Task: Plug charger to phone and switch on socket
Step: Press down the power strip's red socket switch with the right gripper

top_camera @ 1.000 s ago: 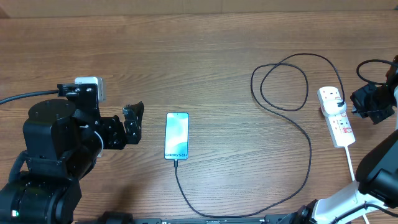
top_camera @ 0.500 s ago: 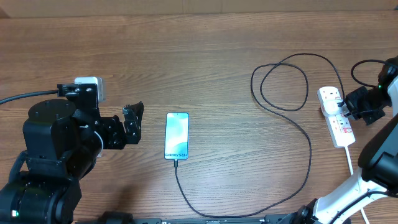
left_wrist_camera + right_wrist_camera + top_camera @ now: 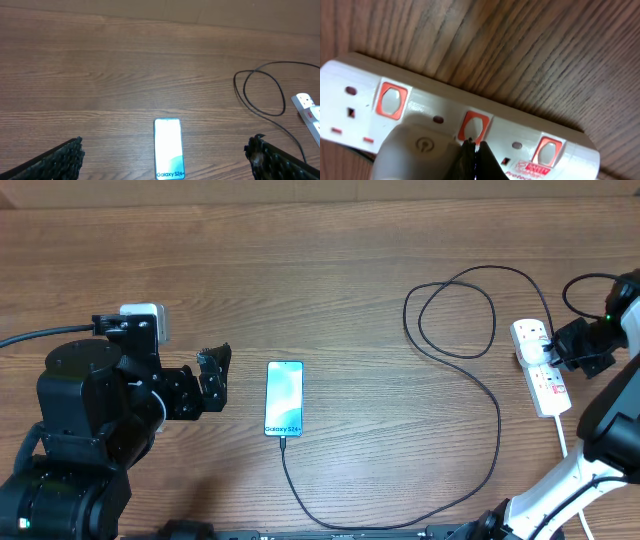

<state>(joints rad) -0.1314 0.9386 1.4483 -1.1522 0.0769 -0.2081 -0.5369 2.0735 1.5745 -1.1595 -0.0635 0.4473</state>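
Observation:
The phone (image 3: pixel 284 399) lies face up mid-table with its screen lit; it also shows in the left wrist view as the phone (image 3: pixel 169 147). The thin black charger (image 3: pixel 497 412) meets the phone's lower end, sweeps right, loops, and reaches the white socket (image 3: pixel 540 370) at the right edge. My left gripper (image 3: pixel 215 375) rests open just left of the phone, holding nothing. My right gripper (image 3: pixel 474 146) is shut, its tips pressed against the lower edge of the middle red switch (image 3: pixel 474 125) on the socket (image 3: pixel 530 135), beside a white plug (image 3: pixel 415 150).
The socket's thick white cord (image 3: pixel 566 445) runs toward the table's front edge. A loop of the charger (image 3: pixel 264 94) lies on the wood right of centre. Two other red switches (image 3: pixel 391 100) flank the pressed one.
My right gripper has moved left from beside the socket onto it and now touches the switch. The left arm, the phone and the cable have not moved.

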